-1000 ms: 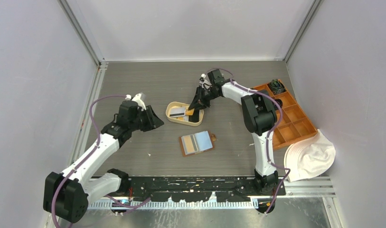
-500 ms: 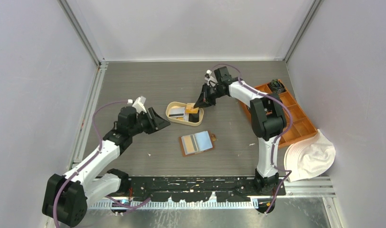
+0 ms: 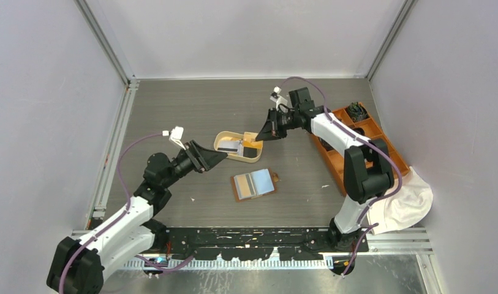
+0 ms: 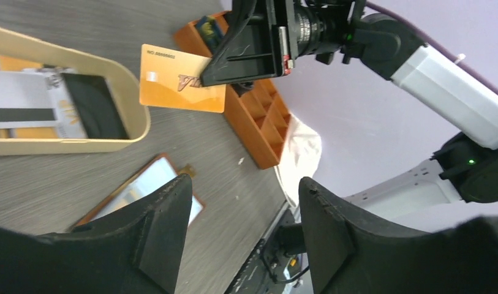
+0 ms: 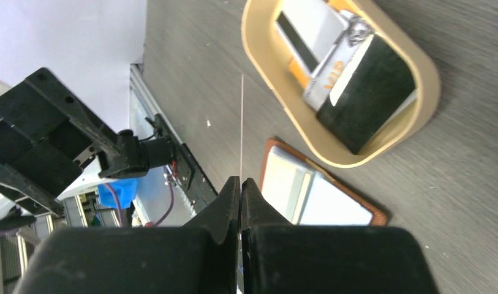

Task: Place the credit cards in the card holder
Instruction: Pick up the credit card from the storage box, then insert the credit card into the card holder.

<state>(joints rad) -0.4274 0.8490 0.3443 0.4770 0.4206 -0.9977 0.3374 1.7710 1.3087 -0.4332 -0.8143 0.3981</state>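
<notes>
Item, right tool [image 3: 262,135]: fingers pressed together on one corner of a thin orange plastic credit card [image 4: 182,87] with printed lettering; the card hangs in the air over the right end of the tray, overlapping its rim in the left wrist view, and shows only as a fine edge-on line [image 5: 242,122] to my own right wrist camera. Item, left tool [image 4: 243,180]: fingers spread well apart, nothing between them, hovering over the worktop left of the tray and pointed towards the held card. Item, small brown leather card holder [image 3: 254,184]: lying open and flat on the worktop, just on the near side of the tray, between my two arms; pale grey-blue and white card faces show in its slots, and its snap tab sticks out at the right edge. Item, cream oval plastic tray [image 3: 216,146]: resting on the worktop near its middle; inside lie a white card with a black stripe [image 5: 307,37], a black card [image 5: 365,104] at the right end, a silver-grey card between the two, and a strip of orange beneath them. Item, orange compartmented box [image 3: 381,152]: at the right side of the worktop, partly behind my right arm; a dark small object sits in its far compartment, too small to name. Item, white cloth hat [image 3: 413,201]: at the near right corner, touching the box. Item, grey wood-grain worktop [image 3: 191,110]: carries all of the above.
</notes>
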